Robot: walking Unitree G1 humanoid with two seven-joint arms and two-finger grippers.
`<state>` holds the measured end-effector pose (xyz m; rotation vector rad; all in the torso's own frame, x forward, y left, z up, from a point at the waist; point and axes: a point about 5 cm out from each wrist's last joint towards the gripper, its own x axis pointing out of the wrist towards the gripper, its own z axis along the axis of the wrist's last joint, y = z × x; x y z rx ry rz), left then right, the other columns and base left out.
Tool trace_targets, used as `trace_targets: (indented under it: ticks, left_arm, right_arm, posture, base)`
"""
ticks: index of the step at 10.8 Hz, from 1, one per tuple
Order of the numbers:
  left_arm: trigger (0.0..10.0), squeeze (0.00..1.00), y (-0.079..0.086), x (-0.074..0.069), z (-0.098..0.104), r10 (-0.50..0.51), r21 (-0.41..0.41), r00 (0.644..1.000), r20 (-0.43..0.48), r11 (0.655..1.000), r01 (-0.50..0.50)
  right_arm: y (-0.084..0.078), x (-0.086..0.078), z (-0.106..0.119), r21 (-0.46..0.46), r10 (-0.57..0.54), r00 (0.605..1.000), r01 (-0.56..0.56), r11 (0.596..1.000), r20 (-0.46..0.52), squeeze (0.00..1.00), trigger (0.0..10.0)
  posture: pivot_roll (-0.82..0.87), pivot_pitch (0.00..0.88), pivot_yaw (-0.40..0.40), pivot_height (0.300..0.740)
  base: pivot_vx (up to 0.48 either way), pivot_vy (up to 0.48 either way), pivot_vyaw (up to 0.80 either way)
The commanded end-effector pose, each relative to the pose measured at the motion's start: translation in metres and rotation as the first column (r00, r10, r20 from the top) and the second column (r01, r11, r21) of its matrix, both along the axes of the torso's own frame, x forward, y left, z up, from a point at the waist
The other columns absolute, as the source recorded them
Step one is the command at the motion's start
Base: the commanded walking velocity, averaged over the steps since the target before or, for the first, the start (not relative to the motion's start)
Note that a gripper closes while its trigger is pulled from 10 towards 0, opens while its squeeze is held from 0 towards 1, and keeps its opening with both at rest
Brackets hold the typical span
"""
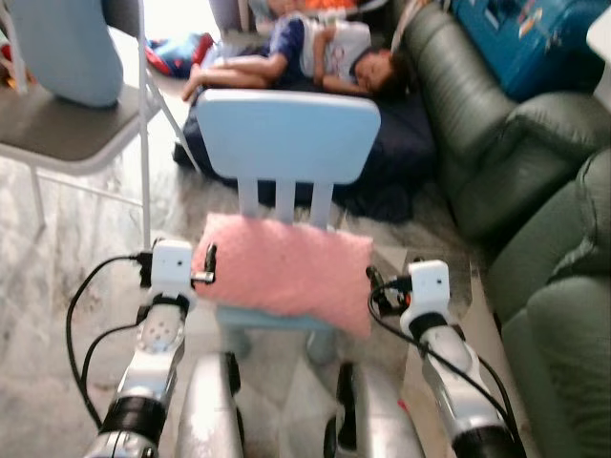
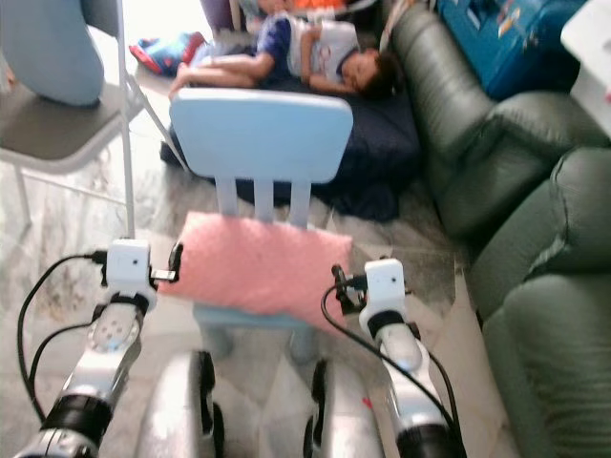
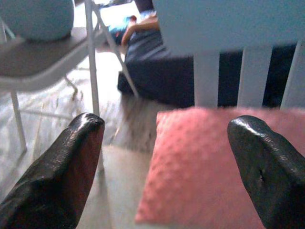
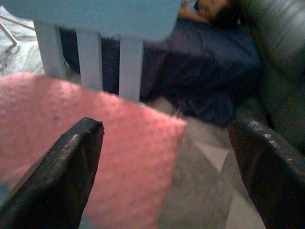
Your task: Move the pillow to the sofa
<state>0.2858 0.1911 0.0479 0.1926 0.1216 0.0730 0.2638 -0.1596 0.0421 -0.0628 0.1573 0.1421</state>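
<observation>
Pink pillow point(image 1: 284, 270) lies on seat of small light-blue chair point(image 1: 286, 134), leaning against its backrest slats. Left gripper point(image 3: 164, 157) and right gripper point(image 4: 162, 162) both spread wide, one at each end of pillow, not touching it. Green sofa point(image 1: 535, 191) stands to the right. Person point(image 1: 315, 52) lies on dark mattress point(image 1: 401, 153) behind chair.

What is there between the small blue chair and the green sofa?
In the left eye view, between the blue chair and the green sofa, lie bare pale floor and the corner of a dark navy mat where a person lies.
</observation>
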Motion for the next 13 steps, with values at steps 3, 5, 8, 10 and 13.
trace_targets:
  ticks: [3, 5, 8, 10, 13]
  left_arm:
    - [10.0, 0.0, 0.012, -0.01, -0.002, -0.028, 0.094, 0.999, -0.023, 0.995, 0.03]
    - [10.0, 0.0, 0.018, -0.004, 0.005, -0.022, 0.097, 1.0, -0.021, 0.995, 0.023]
    - [10.0, 0.0, 0.021, 0.005, 0.012, -0.074, 0.187, 0.997, -0.014, 0.979, 0.076]
    - [10.0, 0.0, 0.03, 0.008, 0.019, -0.07, 0.168, 0.998, 0.004, 0.983, 0.068]
    - [10.0, 0.0, 0.039, 0.013, 0.045, 0.022, 0.137, 0.994, 0.104, 0.99, -0.036]
  right_arm:
    - [0.001, -0.003, 0.006, 0.052, 0.01, 1.0, -0.009, 0.999, -0.024, 0.0, 10.0]
    - [0.007, 0.004, 0.016, 0.087, 0.038, 0.999, -0.036, 0.996, -0.022, 0.0, 10.0]
    - [0.009, 0.016, 0.03, 0.105, 0.075, 0.997, -0.073, 0.992, -0.008, 0.0, 10.0]
    - [0.006, 0.013, 0.026, 0.112, 0.07, 0.997, -0.066, 0.992, -0.031, 0.0, 10.0]
    - [0.014, 0.001, 0.025, 0.132, 0.114, 0.991, -0.104, 0.986, -0.068, 0.0, 10.0]
  posture:
    - [-0.05, 0.283, -0.069, 0.519]
    - [-0.04, 0.29, -0.078, 0.514]
    - [-0.04, 0.314, -0.092, 0.514]
    - [-0.03, 0.352, -0.098, 0.514]
    - [-0.04, 0.446, -0.114, 0.474]
  base:
    - [0.0, 0.0, 0.0]
    - [0.0, 0.0, 0.0]
    - [0.0, 0.0, 0.0]
    - [0.0, 0.0, 0.0]
    - [0.0, 0.0, 0.0]
